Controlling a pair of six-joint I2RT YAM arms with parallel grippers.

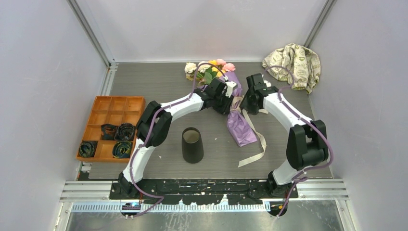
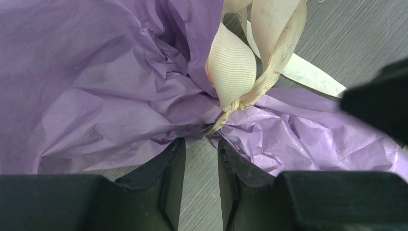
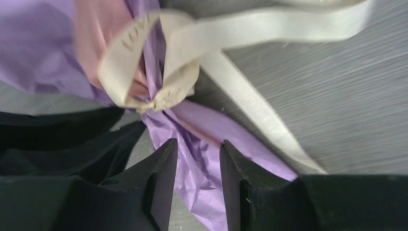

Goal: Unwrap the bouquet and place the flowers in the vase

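The bouquet point(image 1: 239, 122) lies on the table, its flowers point(image 1: 211, 67) pointing to the far edge and its beige ribbon point(image 1: 255, 149) trailing toward me. The black vase point(image 1: 192, 144) stands upright, nearer and to the left. My left gripper point(image 2: 201, 144) is open over bare table, its fingertips touching the purple paper point(image 2: 96, 72) just below the ribbon knot point(image 2: 230, 107). Across the knot, my right gripper point(image 3: 197, 147) is open and hovers above the purple paper point(image 3: 202, 173) below the bow point(image 3: 159, 72); nothing is pinched. Both grippers meet at the bouquet's tied waist point(image 1: 235, 103).
An orange compartment tray point(image 1: 110, 108) with several black coiled rolls sits at the left. A beige patterned cloth point(image 1: 293, 62) is bunched in the far right corner. Grey walls close in the table on three sides.
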